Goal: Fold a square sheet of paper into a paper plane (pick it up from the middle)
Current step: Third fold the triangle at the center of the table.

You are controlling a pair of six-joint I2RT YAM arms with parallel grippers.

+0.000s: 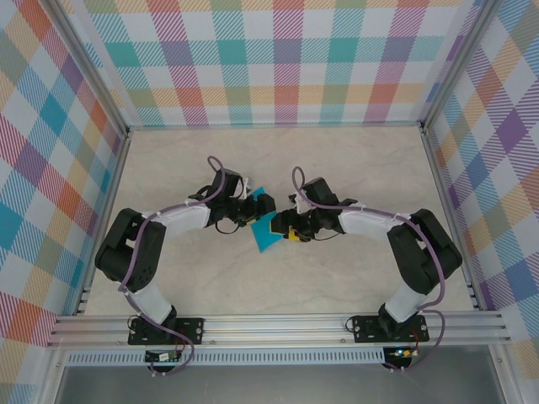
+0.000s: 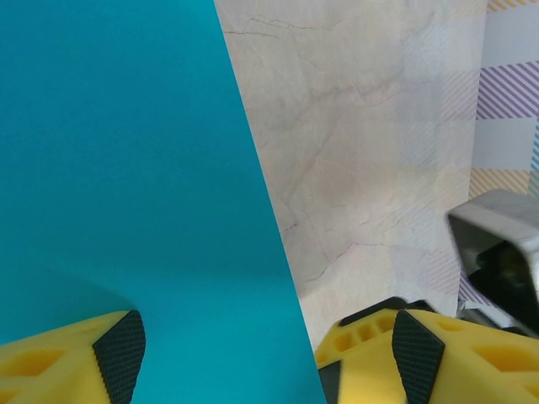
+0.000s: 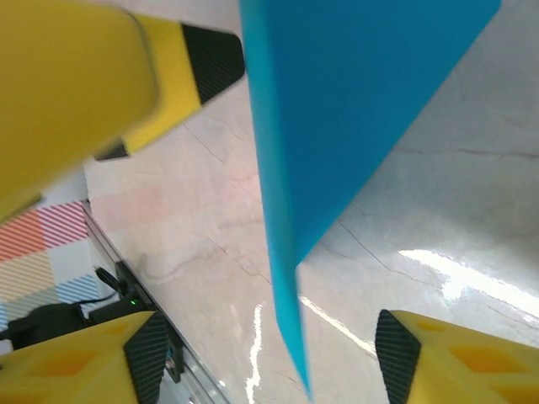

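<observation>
Marble tabletop (image 1: pixel 337 168) below; teal paper (image 1: pixel 265 223) between both gaping tools, grip unclear.

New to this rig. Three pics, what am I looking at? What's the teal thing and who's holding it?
Two robot arms are bolted at the near edge of a pale table walled with checked panels. The overhead picture looks down from behind the arms. The other two come from cameras on each wrist, so the yellow fingers with black pads at their edges are that arm's own claw.

The teal thing is the square sheet of paper, up between the two claws at mid-table. The left claw and right claw each stand open with the sheet's edge passing between the fingers. I can't tell whether either finger actually touches it, so I wouldn't call it gripped.
</observation>
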